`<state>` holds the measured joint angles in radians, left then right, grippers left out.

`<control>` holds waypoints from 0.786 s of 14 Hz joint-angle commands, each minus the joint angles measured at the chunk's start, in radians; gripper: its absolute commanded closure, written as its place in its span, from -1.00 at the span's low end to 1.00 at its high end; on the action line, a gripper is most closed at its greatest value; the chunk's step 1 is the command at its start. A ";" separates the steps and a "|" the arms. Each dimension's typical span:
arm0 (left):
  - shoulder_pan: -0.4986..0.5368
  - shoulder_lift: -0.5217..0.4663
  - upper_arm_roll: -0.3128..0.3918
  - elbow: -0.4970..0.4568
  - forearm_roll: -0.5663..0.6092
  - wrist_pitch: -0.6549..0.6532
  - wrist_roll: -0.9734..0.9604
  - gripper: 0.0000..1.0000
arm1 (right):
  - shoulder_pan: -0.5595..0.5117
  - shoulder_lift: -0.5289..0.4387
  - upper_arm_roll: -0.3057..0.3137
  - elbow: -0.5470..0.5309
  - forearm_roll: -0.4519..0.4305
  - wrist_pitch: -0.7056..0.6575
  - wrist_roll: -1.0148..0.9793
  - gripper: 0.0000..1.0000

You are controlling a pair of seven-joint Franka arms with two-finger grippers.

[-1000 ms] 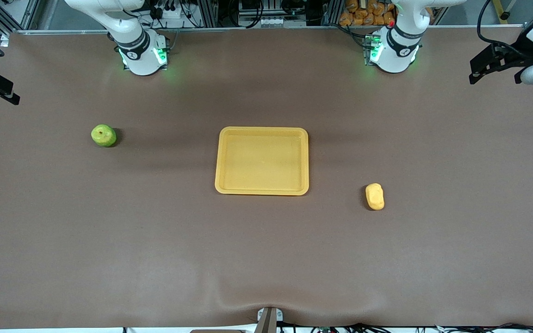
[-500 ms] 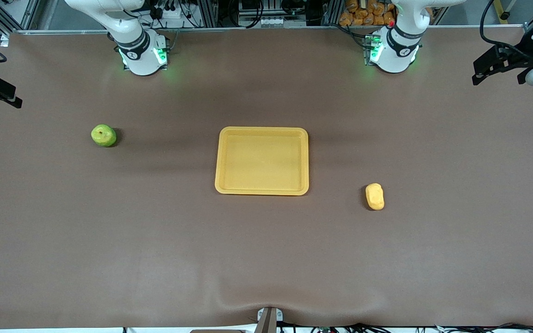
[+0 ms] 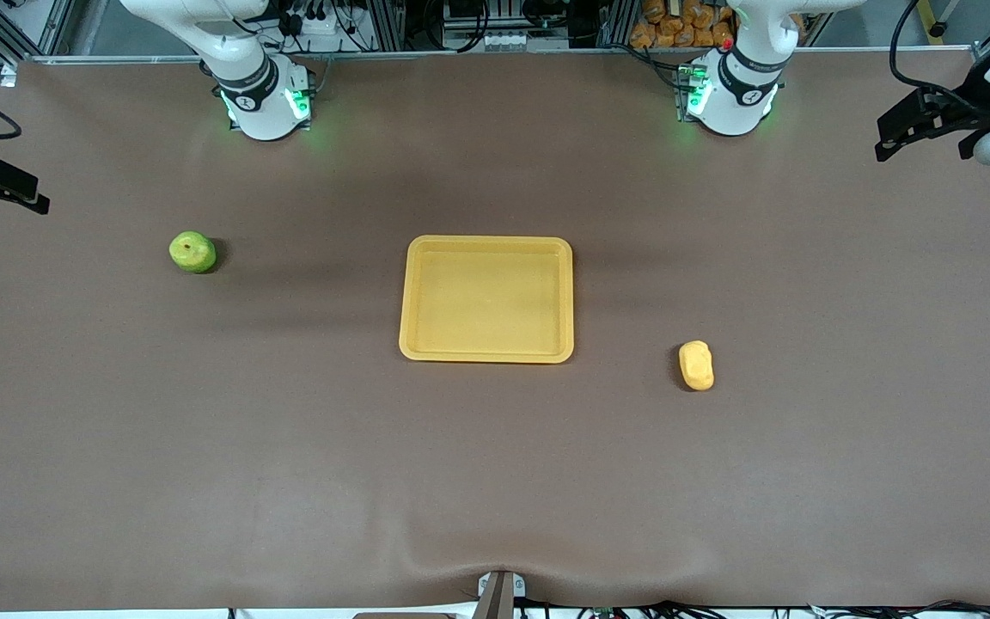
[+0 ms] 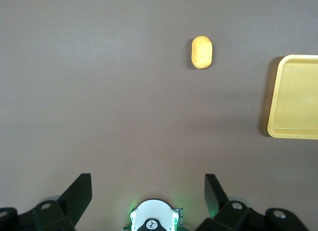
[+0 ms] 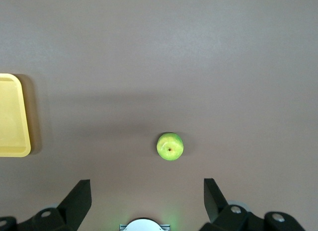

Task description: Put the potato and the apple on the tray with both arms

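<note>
The yellow-green apple [image 3: 192,253] sits on the brown table toward the right arm's end; it also shows in the right wrist view [image 5: 170,146]. The yellow-orange potato [image 3: 696,365] lies toward the left arm's end and shows in the left wrist view [image 4: 202,52]. The yellow-orange tray [image 3: 486,242] lies empty at mid-table between them. My left gripper [image 3: 920,129] hangs open and empty over the left arm's end of the table, its open fingers framing bare table in the left wrist view [image 4: 147,193]. My right gripper [image 3: 1,185] hangs open and empty over the right arm's end of the table, shown in the right wrist view [image 5: 146,193].
The arm bases, lit green, stand at the table's back edge: the right arm's base [image 3: 263,99] and the left arm's base [image 3: 731,94]. A small mount [image 3: 499,593] sits at the front edge. The tray's edge shows in both wrist views [image 4: 295,97] [image 5: 12,116].
The right gripper has drifted a little lower in the front view. The left gripper has shifted slightly. Apple, potato and tray have not moved.
</note>
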<state>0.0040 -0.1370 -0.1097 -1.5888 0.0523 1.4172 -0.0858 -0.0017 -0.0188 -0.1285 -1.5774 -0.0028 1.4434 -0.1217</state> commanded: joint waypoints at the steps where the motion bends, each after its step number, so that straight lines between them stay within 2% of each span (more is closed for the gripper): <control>1: 0.004 0.010 -0.001 0.010 -0.025 -0.006 -0.017 -1.00 | -0.009 0.016 0.003 0.025 -0.008 -0.006 -0.009 -1.00; 5: 0.004 0.008 -0.001 -0.005 -0.026 -0.001 -0.026 -1.00 | -0.012 0.049 0.001 0.020 -0.040 0.024 -0.006 -1.00; 11: 0.004 0.008 -0.001 -0.048 -0.026 0.037 -0.029 -1.00 | -0.043 0.137 0.001 0.022 -0.040 0.051 -0.006 -1.00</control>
<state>0.0039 -0.1243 -0.1097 -1.6150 0.0465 1.4294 -0.1000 -0.0215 0.0886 -0.1356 -1.5786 -0.0321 1.4876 -0.1217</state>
